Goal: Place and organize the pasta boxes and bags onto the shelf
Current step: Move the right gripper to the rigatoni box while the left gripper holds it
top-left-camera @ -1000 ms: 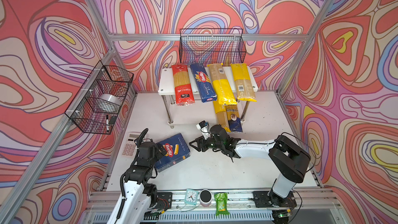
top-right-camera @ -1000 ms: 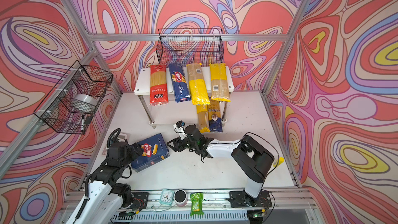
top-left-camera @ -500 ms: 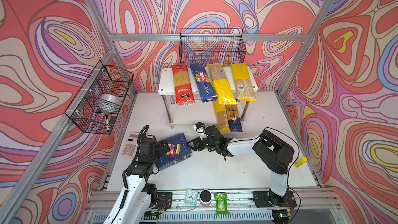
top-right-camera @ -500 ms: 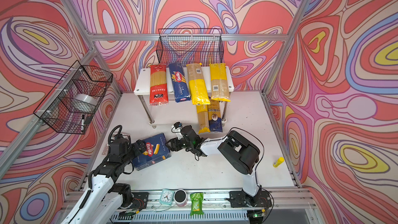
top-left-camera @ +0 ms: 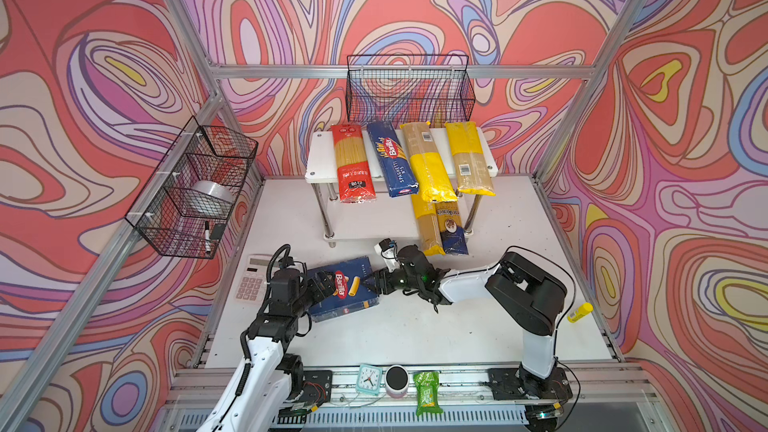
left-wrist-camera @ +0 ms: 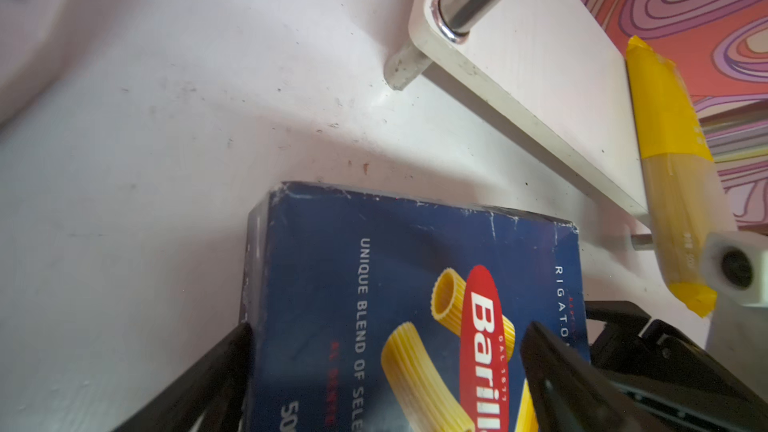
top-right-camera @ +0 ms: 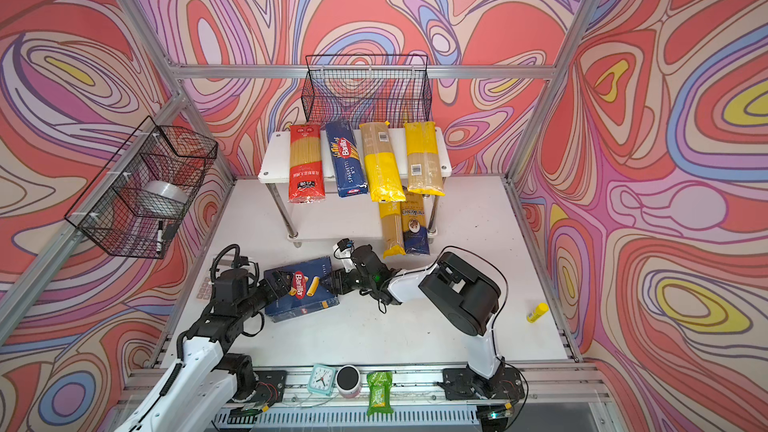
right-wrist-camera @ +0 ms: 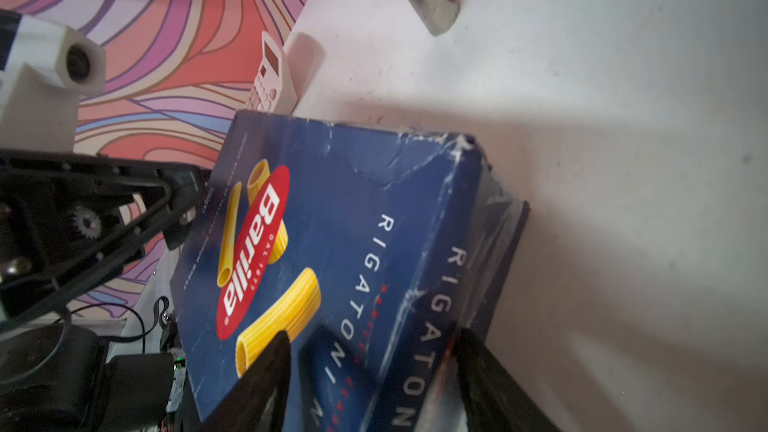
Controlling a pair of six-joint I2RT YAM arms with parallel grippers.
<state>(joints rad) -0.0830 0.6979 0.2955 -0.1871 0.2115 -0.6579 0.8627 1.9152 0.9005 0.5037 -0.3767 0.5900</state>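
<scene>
while swirly walls (top-left-camera: 415,2) surround it, the tabletop (top-left-camera: 457,334) seems scuffed.

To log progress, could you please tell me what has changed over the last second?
The right gripper moved lower, and its jaws now straddle the right end of the rigatoni box; the left gripper crept further over the opposite end. No firm grip is visible yet. The shelf and its spaghetti packs stayed put.

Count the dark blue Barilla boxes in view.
2. The Spaghetti n.5 box lies on the top board of the shelf; the rigatoni box is on the table between the left gripper and right gripper.
</scene>
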